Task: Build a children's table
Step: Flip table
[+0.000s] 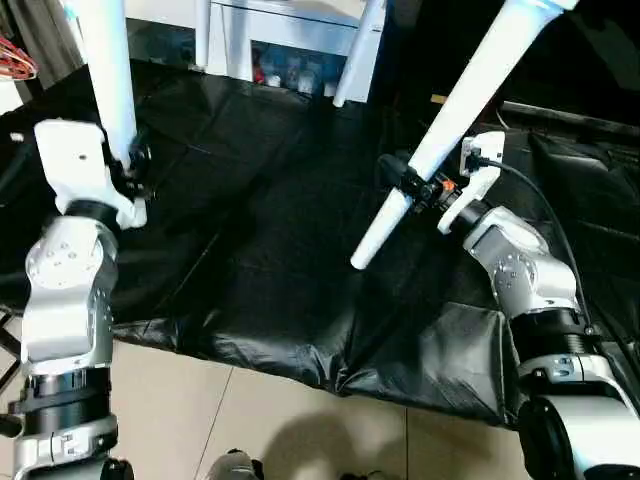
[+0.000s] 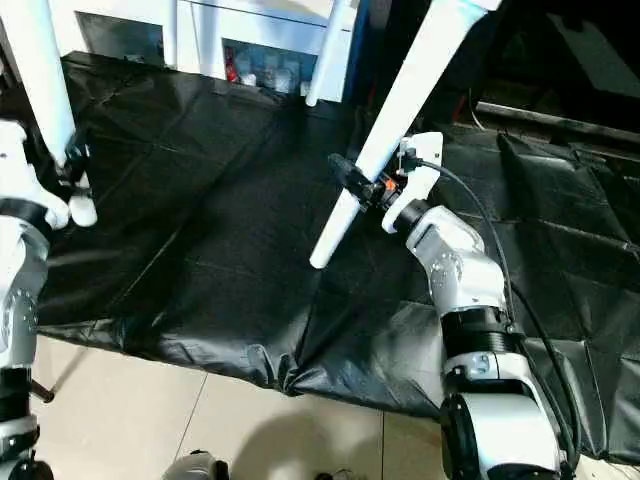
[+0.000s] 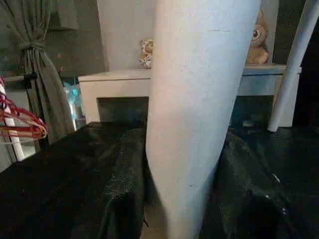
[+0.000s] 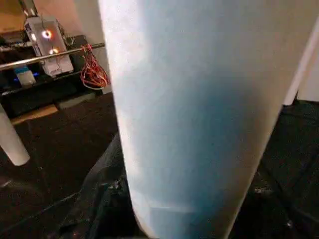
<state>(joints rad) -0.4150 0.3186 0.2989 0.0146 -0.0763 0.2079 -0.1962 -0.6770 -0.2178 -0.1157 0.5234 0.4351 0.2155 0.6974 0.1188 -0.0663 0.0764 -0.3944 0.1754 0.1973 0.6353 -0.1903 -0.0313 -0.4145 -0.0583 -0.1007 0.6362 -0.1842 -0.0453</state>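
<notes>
Head stereo pair: looking forward-down over silver forearms at black plastic table sheet, same scene, slight sideways offset. Wrist cams: each pressed close against its own long white tapered plastic leg, facing across it.

Open lane: black table sheet between the two arms is bare. Obstacles: slanted table leg crosses right side, its tip hanging over the sheet; near-upright leg blocks left. Far edge: white cabinet plus two more legs standing before it.
</notes>
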